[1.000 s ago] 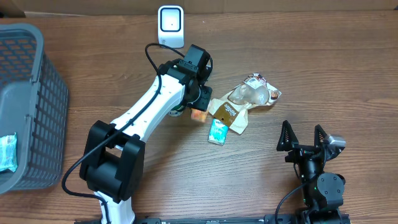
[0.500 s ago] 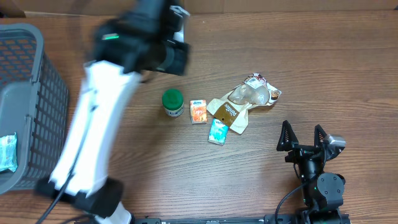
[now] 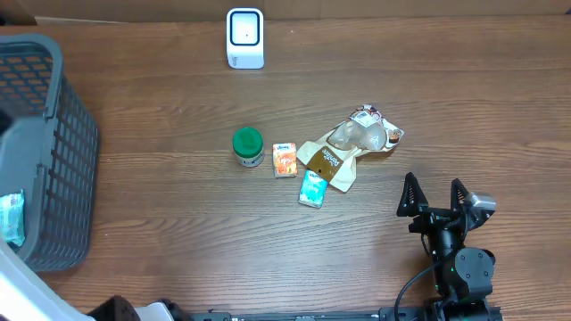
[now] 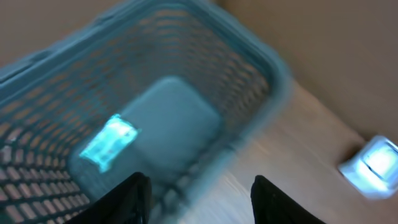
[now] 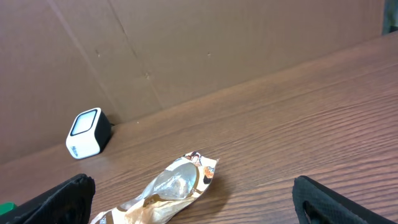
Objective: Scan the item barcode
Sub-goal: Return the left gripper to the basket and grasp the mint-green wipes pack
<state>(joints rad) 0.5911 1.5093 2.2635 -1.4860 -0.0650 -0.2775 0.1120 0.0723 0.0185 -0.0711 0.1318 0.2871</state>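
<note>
Several items lie mid-table: a green-lidded jar (image 3: 248,145), a small orange carton (image 3: 285,160), a teal packet (image 3: 312,188) and a brown snack wrapper (image 3: 352,143) (image 5: 168,186). The white scanner (image 3: 245,37) (image 5: 87,132) (image 4: 373,163) stands at the far edge. My left gripper (image 4: 199,199) is open and holds nothing; its blurred view looks down into the grey basket (image 4: 205,37). Of the left arm, a white link and black joint parts show overhead at the bottom left. My right gripper (image 3: 437,192) (image 5: 193,190) rests open near the front right, facing the wrapper.
The grey mesh basket (image 3: 45,152) fills the left side of the table, with a teal packet (image 3: 9,218) (image 4: 109,142) inside it. A cardboard wall runs behind the scanner.
My left arm has lifted off the items and swung fast to the left, over the basket, carrying nothing. The jar and carton lie uncovered and unmoved. The right arm has stayed still.
</note>
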